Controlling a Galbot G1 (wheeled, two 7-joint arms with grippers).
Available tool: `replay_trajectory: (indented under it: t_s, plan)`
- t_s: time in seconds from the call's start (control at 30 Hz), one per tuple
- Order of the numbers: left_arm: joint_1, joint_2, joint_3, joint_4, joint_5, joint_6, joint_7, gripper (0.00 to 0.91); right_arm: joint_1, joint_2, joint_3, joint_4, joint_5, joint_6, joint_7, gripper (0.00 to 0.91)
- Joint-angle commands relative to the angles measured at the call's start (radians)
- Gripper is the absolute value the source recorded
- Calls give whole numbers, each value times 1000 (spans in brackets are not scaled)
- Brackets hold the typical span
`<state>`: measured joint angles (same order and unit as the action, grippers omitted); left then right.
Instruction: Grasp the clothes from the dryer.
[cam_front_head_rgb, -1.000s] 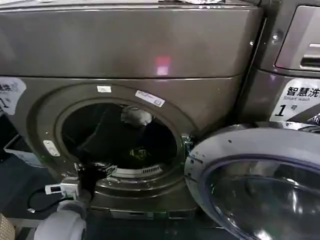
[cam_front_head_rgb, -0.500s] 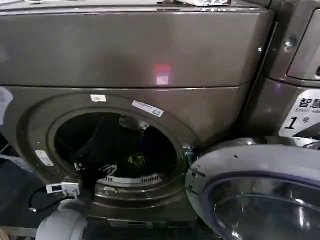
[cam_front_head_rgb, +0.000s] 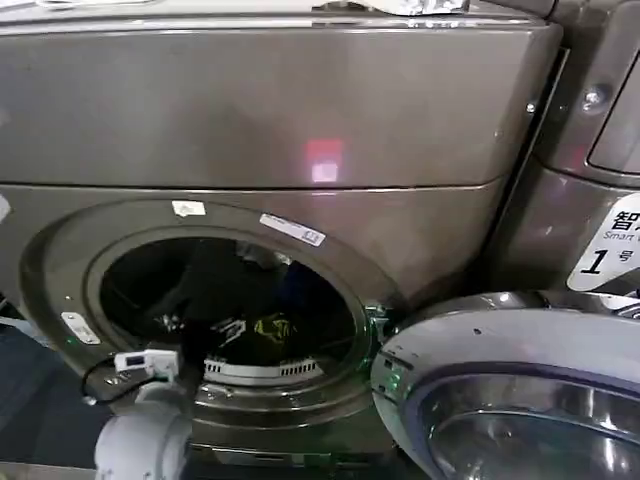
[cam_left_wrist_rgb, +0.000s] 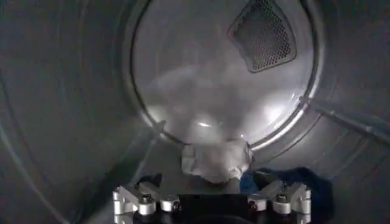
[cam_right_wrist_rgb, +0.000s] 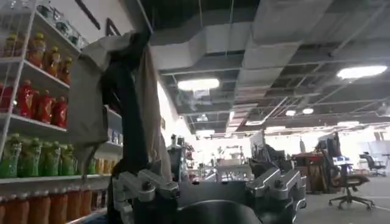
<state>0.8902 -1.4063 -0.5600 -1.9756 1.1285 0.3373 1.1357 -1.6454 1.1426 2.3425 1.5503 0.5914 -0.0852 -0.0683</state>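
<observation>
The dryer (cam_front_head_rgb: 260, 120) is a bronze-grey machine with its round porthole uncovered and its glass door (cam_front_head_rgb: 500, 400) swung out to the right. My left arm reaches through the porthole, and my left gripper (cam_front_head_rgb: 228, 330) is low inside the drum. A yellow-green piece of the clothes (cam_front_head_rgb: 272, 327) lies just right of it. In the left wrist view, a whitish-grey piece (cam_left_wrist_rgb: 216, 161) lies on the drum floor right in front of my left gripper (cam_left_wrist_rgb: 207, 181), which is open. A dark blue piece (cam_left_wrist_rgb: 304, 182) lies beside it. My right gripper (cam_right_wrist_rgb: 204, 182) is parked away from the dryer, pointing up at a ceiling.
A second machine (cam_front_head_rgb: 600, 150) with a white "1" sticker (cam_front_head_rgb: 605, 255) stands to the right. The open door blocks the lower right. A mesh vent (cam_left_wrist_rgb: 263, 33) sits in the drum's back wall. Shelves of bottles (cam_right_wrist_rgb: 30, 109) show beside the right gripper.
My left arm has pushed further through the porthole into the drum. The head view has shifted, so the porthole sits lower and the door rim has slid down.
</observation>
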Motion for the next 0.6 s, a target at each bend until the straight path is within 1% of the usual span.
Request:
replay_trajectory:
  t_s: [0.03,0.17,0.37,0.5,0.6]
  plan:
    - [-122,7,2,129,142,-593,214,907,0,-5,-4,6,-3,-1,1,907]
    - [-146,11,16,166,100,-616,214,907,-2,-9,0,5,-3,-2,2,907]
    - [-145,15,33,220,24,-618,215,907,-1,-2,-7,12,-6,-1,3,907]
    - [-153,10,42,279,17,-615,215,907,3,-2,-10,12,-9,-1,3,907]
    - [-159,7,39,314,53,-617,215,907,-2,-2,-13,12,-9,0,3,907]
